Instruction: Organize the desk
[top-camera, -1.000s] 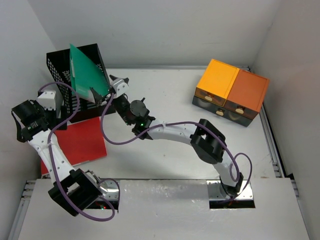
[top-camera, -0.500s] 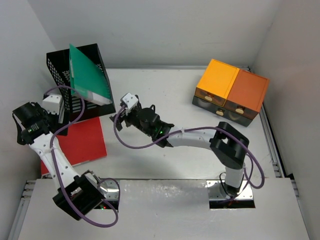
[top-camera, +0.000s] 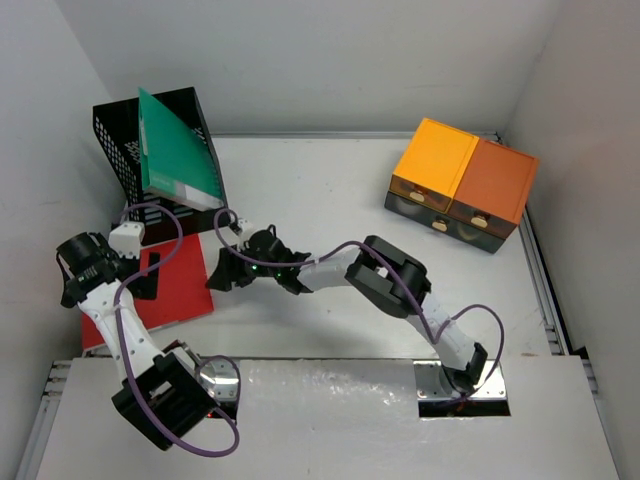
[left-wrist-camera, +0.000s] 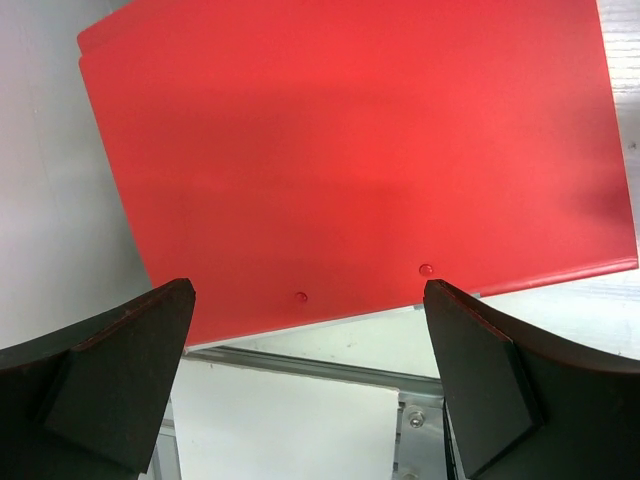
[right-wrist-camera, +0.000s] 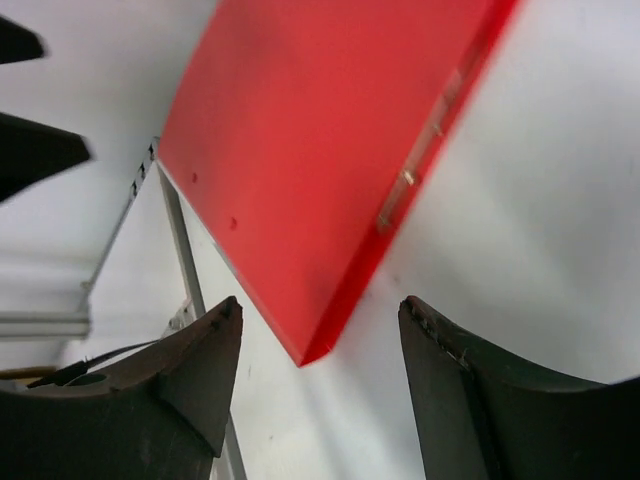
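Right wrist shows the right gripper (right-wrist-camera: 320, 312) part-open, its jaws either side of a corner of the red folder (right-wrist-camera: 310, 140), holding nothing. The left gripper (left-wrist-camera: 308, 290) hovers wide open above the folder, which lies flat on the desk (right-wrist-camera: 540, 180). Its edge likely needs lifting before the jaws close.

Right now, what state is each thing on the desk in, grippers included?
red folder, closed, flat on the desk
green folder, tilted in the black mesh rack
drawer unit, drawers shut
left gripper, open, empty, above red folder
right gripper, open, empty, by red folder's corner
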